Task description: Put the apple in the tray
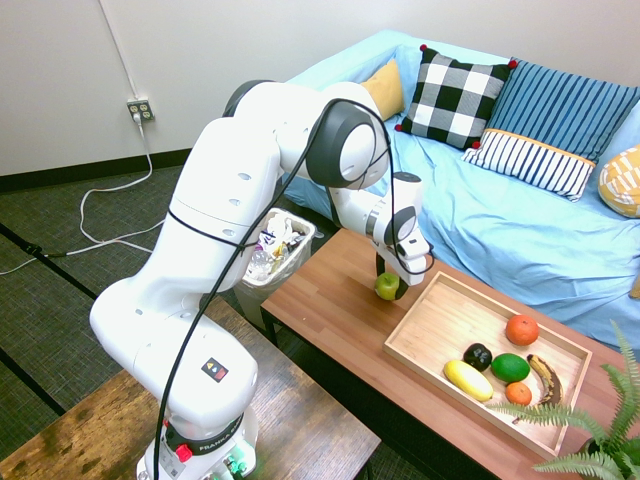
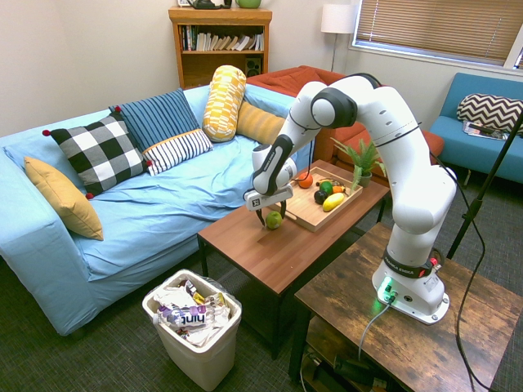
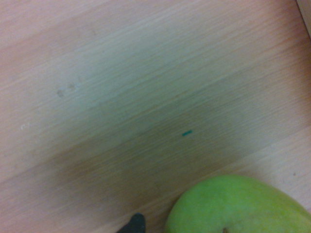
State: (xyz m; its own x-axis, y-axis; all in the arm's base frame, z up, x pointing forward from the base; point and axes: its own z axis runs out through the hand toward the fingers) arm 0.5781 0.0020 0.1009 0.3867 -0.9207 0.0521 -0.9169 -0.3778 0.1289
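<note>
Apple Between Open Fingers, Tray Alongside

Your end effector (image 2: 275, 214) is standing wide open, its fingers straddling the apple (image 1: 387, 287), which is resting on the counter (image 1: 340, 282) just outside the tray (image 1: 416, 323). You are facing the grasp now, it seems. Keep the apple centred between the fingers and close gently, since a round fruit may be rolling away if one finger is touching first. Once the grip is holding, lift clear of the tray's low side before moving across, and aim for bare wood away from the other fruit. For writing, the robot's base is showing "FRANKA", and a bottle (image 2: 186, 316) in the bin (image 2: 200, 356) is reading "hint".
</note>
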